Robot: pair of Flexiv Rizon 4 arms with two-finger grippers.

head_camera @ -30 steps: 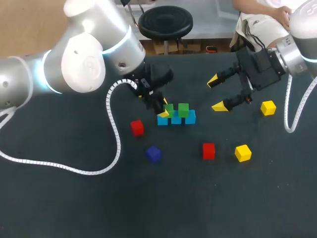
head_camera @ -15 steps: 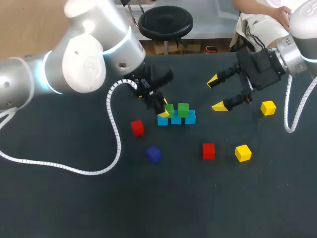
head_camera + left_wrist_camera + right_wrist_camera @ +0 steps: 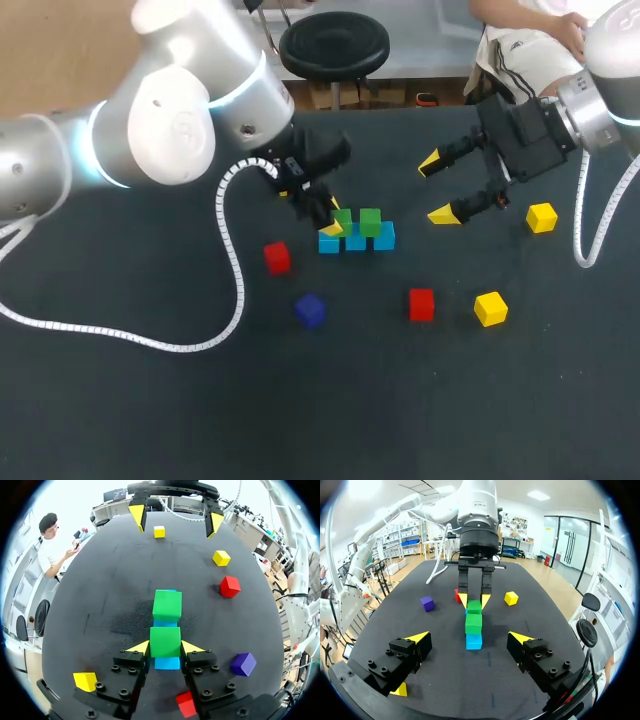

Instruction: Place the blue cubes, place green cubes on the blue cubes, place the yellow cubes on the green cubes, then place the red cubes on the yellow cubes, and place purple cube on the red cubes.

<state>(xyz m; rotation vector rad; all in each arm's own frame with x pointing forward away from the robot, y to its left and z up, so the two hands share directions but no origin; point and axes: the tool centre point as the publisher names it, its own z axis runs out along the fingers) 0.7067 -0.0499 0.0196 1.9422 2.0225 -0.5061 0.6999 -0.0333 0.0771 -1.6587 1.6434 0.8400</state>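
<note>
No legible text, labels or numbers anywhere.

Small red plastic cube [image 3: 186, 703]: partly hidden under left gripper [image 3: 165, 647]. Light-blue plastic cube [image 3: 167, 663]: mostly covered by green plastic cube [image 3: 165, 641], gripper's twelve o'clock.
</note>
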